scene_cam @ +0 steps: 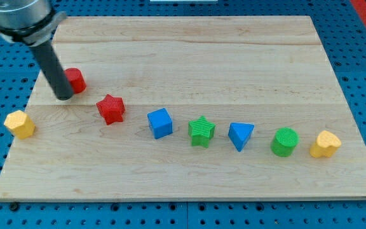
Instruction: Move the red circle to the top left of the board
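The red circle (76, 79) lies on the wooden board (189, 57) at the view's left, about mid-height. My tip (64, 97) rests against its lower left side, and the dark rod covers part of the block's left edge. A red star (111, 109) lies to the lower right of the red circle, a short gap away from it.
A yellow hexagon-like block (20, 124) sits near the left edge. A row runs rightward from the star: blue cube (160, 123), green star (201, 131), blue triangle (241, 135), green cylinder (285, 141), yellow heart-like block (325, 144).
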Controlling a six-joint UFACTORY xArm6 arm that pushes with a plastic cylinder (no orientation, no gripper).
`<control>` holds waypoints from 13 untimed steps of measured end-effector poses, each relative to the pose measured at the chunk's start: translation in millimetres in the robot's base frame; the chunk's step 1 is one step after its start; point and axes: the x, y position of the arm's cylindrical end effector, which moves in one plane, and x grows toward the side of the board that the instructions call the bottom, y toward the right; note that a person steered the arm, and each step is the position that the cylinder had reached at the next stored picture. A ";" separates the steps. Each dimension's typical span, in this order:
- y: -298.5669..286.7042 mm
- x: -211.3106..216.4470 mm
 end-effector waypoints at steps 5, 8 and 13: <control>1.1 -24.4; -72.7 -27.6; 19.6 -172.1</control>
